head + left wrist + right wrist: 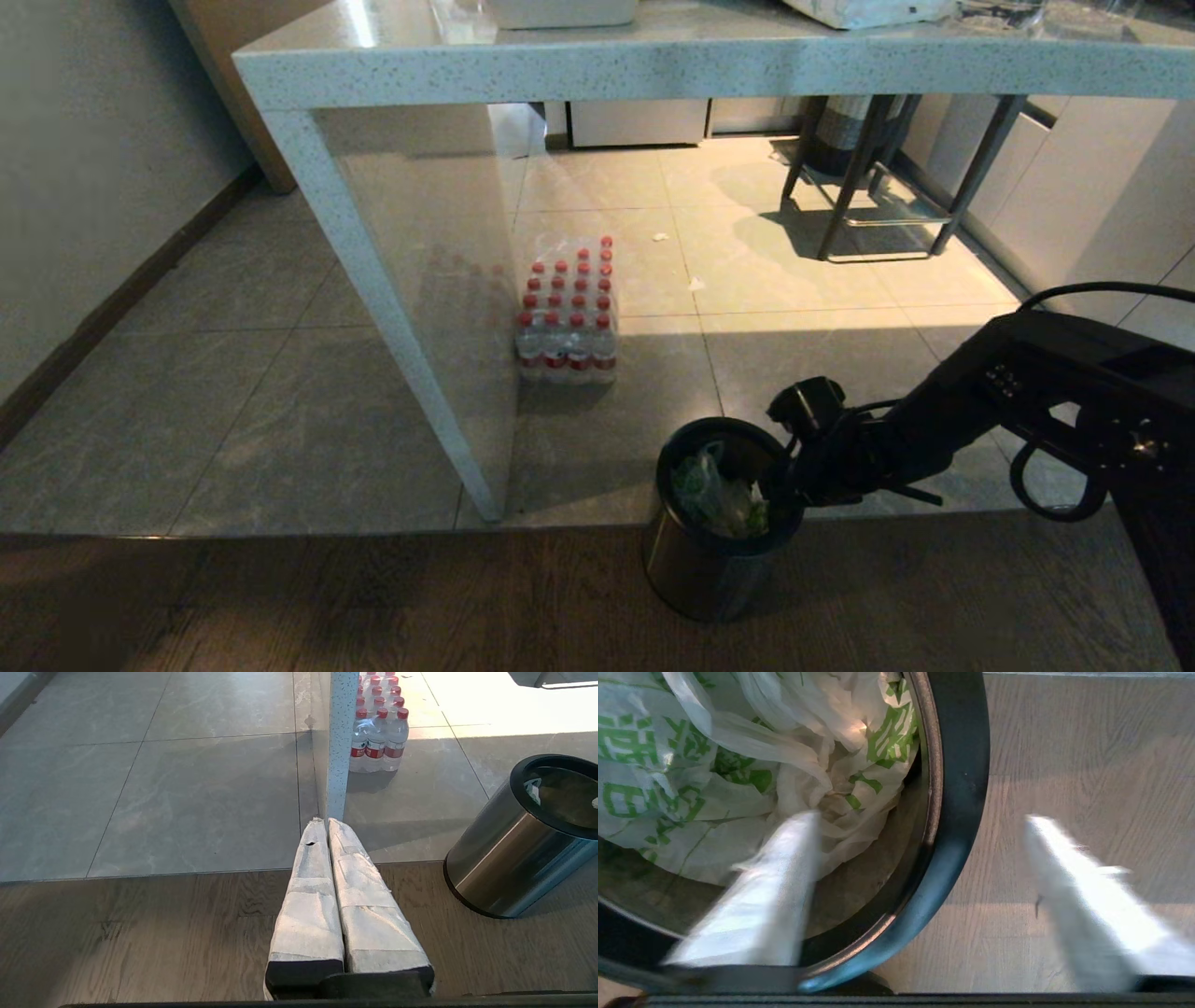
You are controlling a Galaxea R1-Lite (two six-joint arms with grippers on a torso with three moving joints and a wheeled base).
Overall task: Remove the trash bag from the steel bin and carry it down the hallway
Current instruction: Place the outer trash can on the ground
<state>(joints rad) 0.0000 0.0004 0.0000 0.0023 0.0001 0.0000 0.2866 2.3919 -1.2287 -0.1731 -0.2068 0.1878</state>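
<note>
We were reaching with our right gripper (920,821) over the small round shiny steel bin with the black trim (695,569), which stood on the brown wooden floor (373,607) just beside the leg of the pale speckled stone surface (392,308). The thin white plastic trash bag with green print (714,765) lay crumpled inside the bin, low against the dark wall, with nothing gripping it. The jaws of the right gripper stood wide apart and held nothing. The important relation was this: in the right wrist view, the jaws straddled the black rim (962,788), so one finger (780,882) hung over the mouth of the bin, just above the folds of the bag, and the other finger (1069,877) hung outside, over the wooden floor. The bag therefore lay to the inner side of the jaws and below them, not between them. We judged that the gripper had to shift toward the centre of the bin, so that both fingers cleared the rim, before it could go down on the bunched plastic. Which fold was a loop handle, we could not tell. Our left gripper (327,821) was parked well above the floor with its jaws pressed together, well apart from the bin, so the right arm was clearly the nearer one.
</note>
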